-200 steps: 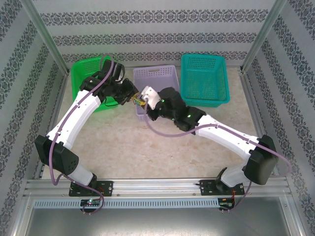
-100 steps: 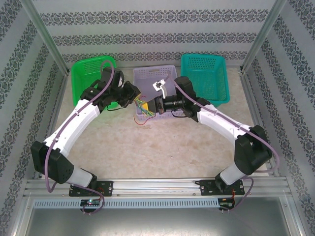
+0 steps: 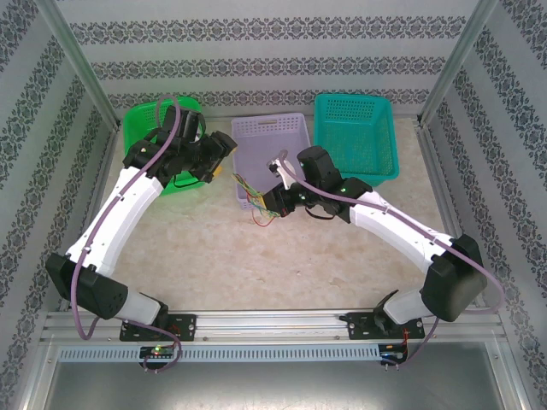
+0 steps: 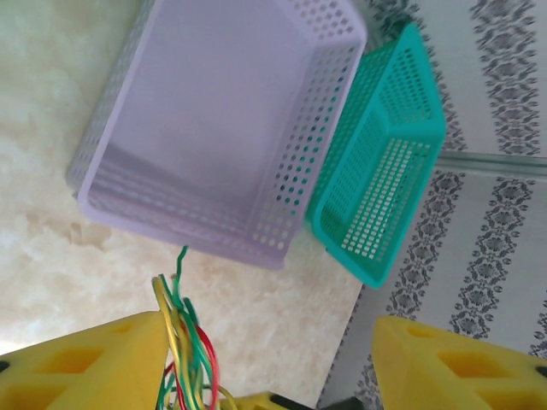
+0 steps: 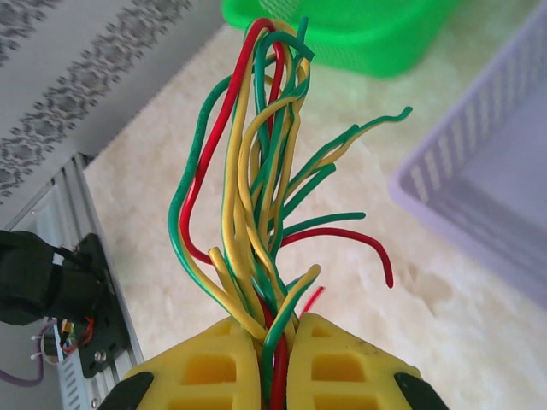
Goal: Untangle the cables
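Observation:
The cables [image 5: 256, 171] are a bunch of thin yellow, green and red wires. My right gripper [image 5: 278, 363] is shut on one end of the bunch, and the wires fan out past its fingertips. From above, the cables [image 3: 255, 200] hang just in front of the purple basket [image 3: 295, 128], with the right gripper [image 3: 272, 203] beside them. My left gripper [image 4: 265, 329] stands open with its jaws wide apart. A few cable ends [image 4: 184, 337] lie clear of its left finger [image 4: 85, 363]. In the top view the left gripper [image 3: 220, 164] sits between the green basket [image 3: 141, 124] and the purple one.
A teal basket [image 3: 355, 128] stands at the back right, touching the purple basket [image 4: 214, 128]. The green basket [image 5: 359, 26] is at the back left. Patterned walls and metal frame posts close in the table on three sides. Bare table [image 3: 282, 265] lies in front of the baskets.
My left gripper has opened and pulled back a little toward the green basket. My right gripper has carried the cable bunch from over the purple basket toward its front edge.

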### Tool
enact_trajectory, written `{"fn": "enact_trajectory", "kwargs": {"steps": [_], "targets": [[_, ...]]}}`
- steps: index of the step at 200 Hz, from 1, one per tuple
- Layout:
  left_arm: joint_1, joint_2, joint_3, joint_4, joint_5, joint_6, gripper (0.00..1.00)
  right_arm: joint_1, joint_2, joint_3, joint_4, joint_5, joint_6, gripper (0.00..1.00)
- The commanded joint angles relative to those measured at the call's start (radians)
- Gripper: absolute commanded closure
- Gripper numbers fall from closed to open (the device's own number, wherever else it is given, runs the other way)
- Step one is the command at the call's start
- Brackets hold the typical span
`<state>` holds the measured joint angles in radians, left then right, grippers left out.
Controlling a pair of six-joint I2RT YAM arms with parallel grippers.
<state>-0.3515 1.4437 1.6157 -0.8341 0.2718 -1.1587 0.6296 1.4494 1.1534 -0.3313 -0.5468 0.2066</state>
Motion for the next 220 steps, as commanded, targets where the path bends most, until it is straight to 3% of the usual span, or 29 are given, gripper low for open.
{"fn": "enact_trajectory", "kwargs": {"steps": [1, 19, 33, 45, 68, 92, 104, 127, 147, 168, 204, 220], "targets": [[0.004, -0.072, 0.023, -0.041, -0.070, 0.089, 0.40, -0.030, 0.000, -0.001, -0.044, -0.019, 0.056, 1.00], [0.002, -0.096, -0.027, 0.020, 0.036, 0.140, 0.60, -0.052, 0.000, 0.005, -0.054, -0.028, 0.089, 1.00], [-0.013, -0.092, -0.089, 0.094, 0.176, 0.156, 0.67, -0.074, 0.006, 0.015, -0.066, -0.041, 0.130, 1.00], [-0.046, -0.082, -0.130, 0.116, 0.228, 0.177, 0.73, -0.091, 0.006, 0.019, -0.065, -0.054, 0.163, 1.00], [-0.102, -0.066, -0.198, 0.164, 0.235, 0.202, 0.68, -0.097, -0.001, 0.022, -0.058, -0.072, 0.181, 1.00], [-0.103, -0.065, -0.249, 0.207, 0.176, 0.109, 0.45, -0.083, -0.036, 0.004, -0.064, -0.024, 0.133, 1.00], [-0.102, -0.065, -0.245, 0.209, 0.134, 0.064, 0.41, -0.071, -0.058, -0.013, -0.077, 0.010, 0.088, 1.00], [-0.098, -0.044, -0.227, 0.210, 0.121, -0.024, 0.45, -0.029, -0.101, -0.060, -0.083, 0.104, -0.009, 1.00], [-0.099, -0.012, -0.193, 0.179, 0.138, -0.074, 0.59, 0.031, -0.136, -0.083, -0.097, 0.239, -0.105, 1.00], [-0.100, 0.031, -0.125, 0.095, 0.149, -0.058, 0.67, 0.100, -0.167, -0.096, -0.092, 0.389, -0.204, 1.00], [-0.107, 0.114, -0.012, -0.126, 0.148, 0.043, 0.70, 0.177, -0.188, -0.104, -0.064, 0.549, -0.336, 1.00], [-0.109, 0.124, -0.007, -0.149, 0.132, 0.067, 0.70, 0.197, -0.186, -0.101, -0.059, 0.580, -0.379, 1.00]]}}
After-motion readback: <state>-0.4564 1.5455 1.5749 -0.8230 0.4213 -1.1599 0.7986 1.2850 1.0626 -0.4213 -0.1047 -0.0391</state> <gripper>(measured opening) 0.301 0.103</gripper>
